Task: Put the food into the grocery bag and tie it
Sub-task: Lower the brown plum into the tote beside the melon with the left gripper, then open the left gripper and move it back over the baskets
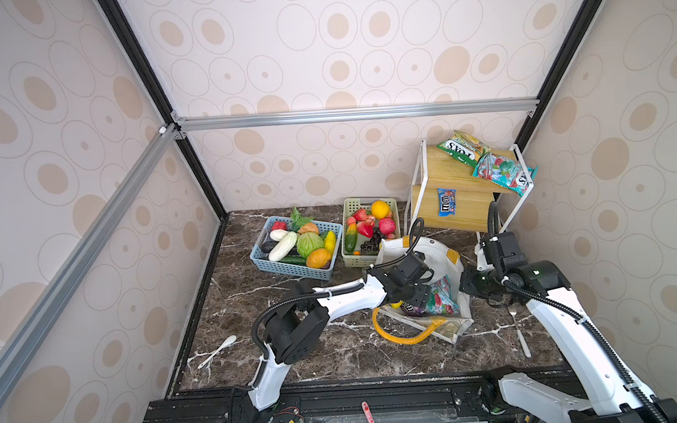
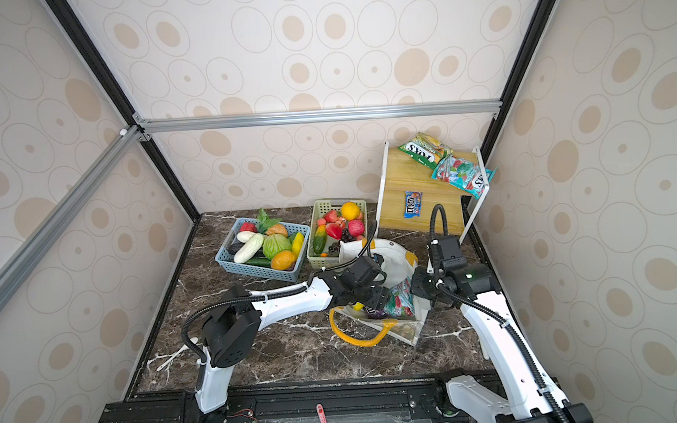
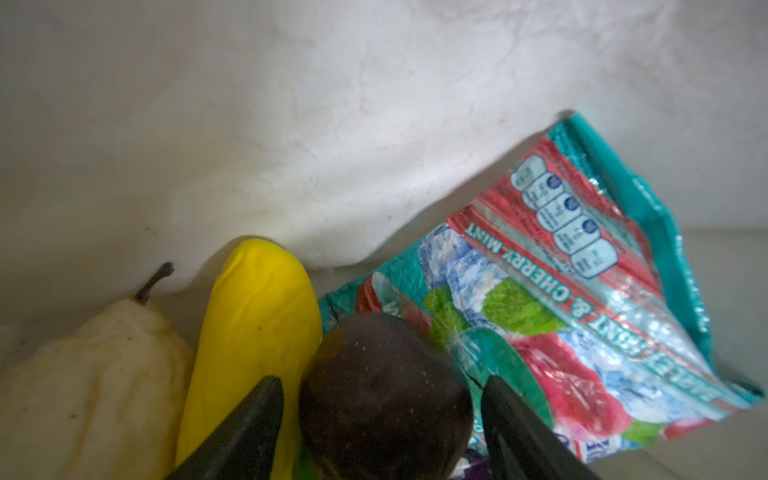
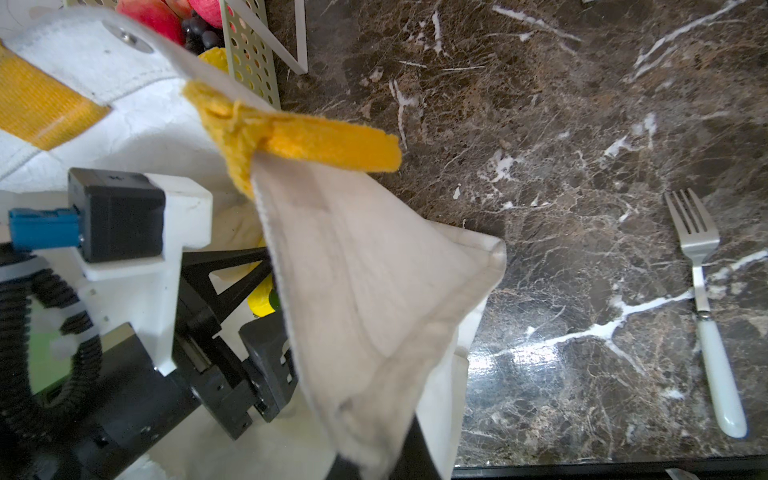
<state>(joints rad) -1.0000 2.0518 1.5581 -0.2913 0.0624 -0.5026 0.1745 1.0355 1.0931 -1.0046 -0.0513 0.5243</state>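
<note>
The white grocery bag [image 1: 434, 251] [image 2: 391, 253] stands open on the marble table, and one yellow loop handle [image 1: 399, 338] hangs in front of it. My left gripper [image 1: 417, 296] [image 3: 382, 380] is down inside the bag and open. A dark round fruit [image 3: 382, 407] lies between its fingers with a gap on each side. Beside the fruit lie a yellow piece [image 3: 257, 316], a pale pear [image 3: 91, 374] and a teal packet [image 3: 561, 299] [image 1: 439, 298]. My right gripper [image 1: 466, 285] [image 4: 374, 465] is shut on the bag's right wall [image 4: 357, 291] and holds it up.
A blue basket [image 1: 288, 269] and a green basket [image 1: 357, 261], both full of fruit and vegetables, stand behind the bag. A wooden shelf [image 1: 460, 210] at the back right carries more packets. A fork [image 1: 520, 330] [image 4: 702, 291] lies to the right and a white spoon [image 1: 217, 352] to the left.
</note>
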